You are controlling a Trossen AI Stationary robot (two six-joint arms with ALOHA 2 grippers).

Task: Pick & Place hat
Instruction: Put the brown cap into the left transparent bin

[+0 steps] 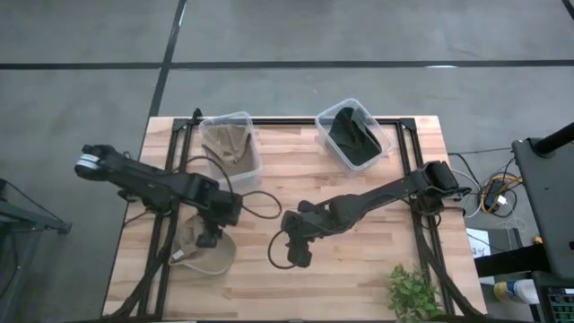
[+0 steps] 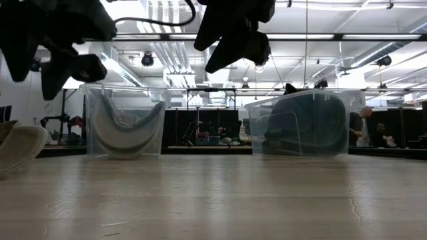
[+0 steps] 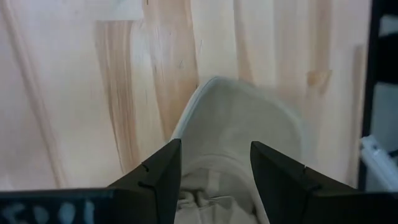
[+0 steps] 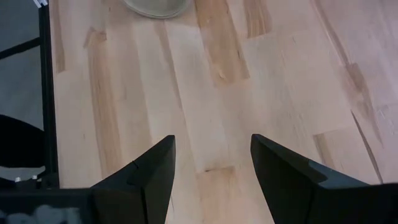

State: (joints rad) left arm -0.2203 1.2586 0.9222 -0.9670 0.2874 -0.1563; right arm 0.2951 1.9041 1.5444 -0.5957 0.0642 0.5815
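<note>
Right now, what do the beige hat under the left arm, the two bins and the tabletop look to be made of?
Beige hat: soft woven cloth, matte, seemingly cotton; its crown wrinkles between the left tool fingers.
Left bin and right bin: clear, glossy rigid plastic; the hats inside show through.
Tabletop: pale wood planks with visible grain and darker streaks, smooth finish.

I can't read any text, label, brand or number from here: nothing legible on the table, the bins, the arms or the room behind.

2 dark jointed arms trail black cables; each pincer has wedge-shaped fingers (image 3: 155, 180).
</note>
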